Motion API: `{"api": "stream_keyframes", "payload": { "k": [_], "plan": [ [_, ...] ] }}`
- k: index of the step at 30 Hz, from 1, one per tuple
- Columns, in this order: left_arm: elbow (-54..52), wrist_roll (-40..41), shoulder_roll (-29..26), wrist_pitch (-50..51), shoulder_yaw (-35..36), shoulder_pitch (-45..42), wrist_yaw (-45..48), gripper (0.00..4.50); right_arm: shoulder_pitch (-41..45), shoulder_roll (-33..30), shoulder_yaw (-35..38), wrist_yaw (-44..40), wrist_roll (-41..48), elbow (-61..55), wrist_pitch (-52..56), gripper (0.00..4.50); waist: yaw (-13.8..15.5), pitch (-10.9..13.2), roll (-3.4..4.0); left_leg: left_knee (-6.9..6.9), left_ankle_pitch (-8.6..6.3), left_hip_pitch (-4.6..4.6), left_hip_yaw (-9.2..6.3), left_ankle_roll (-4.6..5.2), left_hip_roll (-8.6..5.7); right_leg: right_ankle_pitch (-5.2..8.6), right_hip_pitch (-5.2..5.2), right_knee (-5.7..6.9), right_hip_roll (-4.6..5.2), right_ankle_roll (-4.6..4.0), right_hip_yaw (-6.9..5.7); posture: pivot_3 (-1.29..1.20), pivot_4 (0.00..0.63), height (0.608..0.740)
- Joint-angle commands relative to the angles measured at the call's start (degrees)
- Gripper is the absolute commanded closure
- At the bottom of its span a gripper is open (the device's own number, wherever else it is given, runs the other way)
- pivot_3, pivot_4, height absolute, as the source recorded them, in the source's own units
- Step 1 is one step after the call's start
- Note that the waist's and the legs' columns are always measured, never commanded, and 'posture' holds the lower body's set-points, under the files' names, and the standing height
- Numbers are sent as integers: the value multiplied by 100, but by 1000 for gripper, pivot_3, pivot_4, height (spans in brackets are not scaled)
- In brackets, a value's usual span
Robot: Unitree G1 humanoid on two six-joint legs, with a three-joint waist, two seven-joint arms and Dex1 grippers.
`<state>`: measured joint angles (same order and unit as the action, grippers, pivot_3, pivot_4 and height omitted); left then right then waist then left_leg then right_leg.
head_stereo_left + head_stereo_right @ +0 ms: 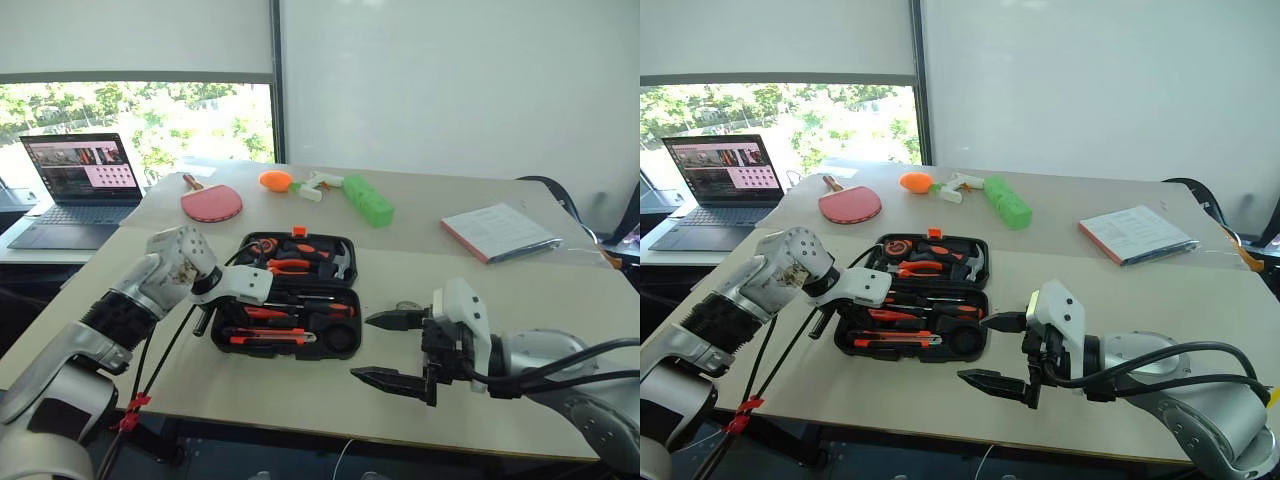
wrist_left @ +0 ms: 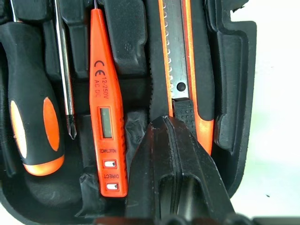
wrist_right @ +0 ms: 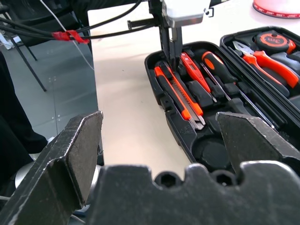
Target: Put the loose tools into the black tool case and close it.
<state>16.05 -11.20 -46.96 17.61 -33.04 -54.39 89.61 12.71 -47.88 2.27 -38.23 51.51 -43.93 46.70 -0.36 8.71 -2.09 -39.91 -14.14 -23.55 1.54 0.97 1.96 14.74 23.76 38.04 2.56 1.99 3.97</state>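
The black tool case [image 1: 290, 295] lies open at table centre, the red paddle [image 1: 211, 204] at its eleven o'clock. My left gripper [image 3: 169, 51] has its fingers pressed together with nothing between them, their tips at the utility knife [image 2: 180, 70], I judge to seat it in its slot. My right gripper [image 1: 400, 350] waits spread wide and empty at the case's four o'clock, clear of the lid's swing. My left wrist view shows the slim orange voltage tester [image 2: 105, 112] nested beside the knife; the head views cannot resolve that.
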Motion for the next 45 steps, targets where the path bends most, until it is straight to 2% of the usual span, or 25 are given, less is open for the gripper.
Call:
{"api": "stream_keyframes", "payload": {
  "k": [1, 3, 8, 11, 16, 19, 21, 22, 25, 29, 33, 37, 42, 43, 45],
  "plan": [
    [81, 265, 243, 370, 344, 25, -22, 4493, 51, -12, 127, 60, 99, -94, 25, 0, 3, 0, -1, 0, 0, 10, 1, 0, 0, 0, -11, -1, 0, 0, 0, 0, 150, 740],
    [61, 841, 461, 633, 969, -75, -94, 4493, -61, -90, 244, 67, 54, -107, 4, 0, 11, 4, -6, 0, 0, 17, 0, 0, 1, 2, -20, -3, 0, 2, -1, 0, 150, 740],
    [262, 1942, 903, 1794, 2366, -471, -723, 4493, -627, -297, 851, 272, -326, 5, -74, 0, 4, 8, -15, -8, 0, -59, -14, 0, 2, 1, 50, 1, -2, 3, -5, 0, 150, 740],
    [65, 2473, 931, 2345, 2736, -531, -702, 3789, -1235, -461, 1547, 191, -573, 304, -105, 0, -22, 8, -14, -7, -2, -74, -17, 4, -1, 1, 60, -1, -1, 4, -6, 0, 150, 740],
    [-912, 3383, 1079, 2978, 3211, -232, -808, 2161, -2357, -584, 2913, -323, -855, 943, -193, 0, -26, 7, -13, -1, -3, -65, -15, 5, -4, 4, 50, -6, 3, 8, -1, 0, 150, 740],
    [-1374, 3689, 991, 2979, 3252, 35, -748, 1112, -2711, -701, 3292, -660, -1073, 1250, -335, 0, -30, 7, -13, -3, -2, -57, -14, 4, -4, 4, 43, -3, 2, 8, 0, 0, 150, 740],
    [-1610, 3837, 893, 2947, 3251, 186, -693, 431, -2709, -885, 3292, -909, -1229, 1517, -444, 0, -64, 8, -13, -2, -2, -43, -10, 3, -4, 3, 36, 0, 0, 7, 6, 0, 150, 740],
    [-1675, 3896, 855, 2962, 3252, 216, -702, 78, -2626, -976, 3200, -1008, -1305, 1634, -518, 0, -88, 8, -13, -1, -2, -34, -5, 3, -2, 2, 32, 1, -2, 5, 14, 0, 150, 740],
    [-1789, 4009, 761, 2942, 3227, 248, -756, 33, -2078, -1182, 2633, -1189, -1504, 1933, -728, 0, -137, 8, -12, 6, 1, -16, 1, -1, 0, 2, 22, 0, -8, 5, 21, 0, 150, 740],
    [-1969, 3902, 558, 2592, 3075, 367, -715, 33, -765, -1210, 1202, -1448, -2033, 2444, -1030, 0, -221, 13, -10, 10, 4, 7, 1, -4, 0, 3, 9, 0, -14, 6, 27, 0, 150, 740],
    [-2145, 3875, 346, 2408, 3000, 508, -722, 33, 660, -839, -396, -1765, -3031, 3390, -1520, 0, -211, 17, -1, 16, 4, -3, 3, -5, -3, 1, 23, -2, -15, 0, 32, 0, 150, 740],
    [-2197, 3773, 140, 2147, 2937, 628, -745, 33, 1594, -394, -1380, -2037, -3857, 4367, -2035, 0, -178, 22, 3, 15, 4, -28, 4, -4, -2, 1, 44, -2, -13, 0, 27, 0, 150, 740],
    [-2221, 3649, -2, 1901, 2911, 737, -948, 0, 2271, 171, -1986, -2234, -4488, 5455, -2526, 1242, -103, 27, 10, 14, 3, -36, 4, -4, -4, 1, 49, -8, -6, 0, 22, 0, 150, 740],
    [-2231, 3637, 0, 1880, 2915, 750, -1002, 0, 2314, 244, -2038, -2269, -4563, 5588, -2620, 1718, -89, 27, 10, 14, 3, -36, 4, -4, -4, 1, 49, -8, -5, 0, 21, 0, 150, 740],
    [-2268, 3659, -9, 1899, 2926, 767, -1079, 0, 2344, 327, -2106, -2354, -4679, 5750, -2767, 2328, -51, 28, 10, 13, 3, -36, 4, -4, -4, 1, 49, -8, -6, 0, 20, 0, 150, 740]
  ]
}}
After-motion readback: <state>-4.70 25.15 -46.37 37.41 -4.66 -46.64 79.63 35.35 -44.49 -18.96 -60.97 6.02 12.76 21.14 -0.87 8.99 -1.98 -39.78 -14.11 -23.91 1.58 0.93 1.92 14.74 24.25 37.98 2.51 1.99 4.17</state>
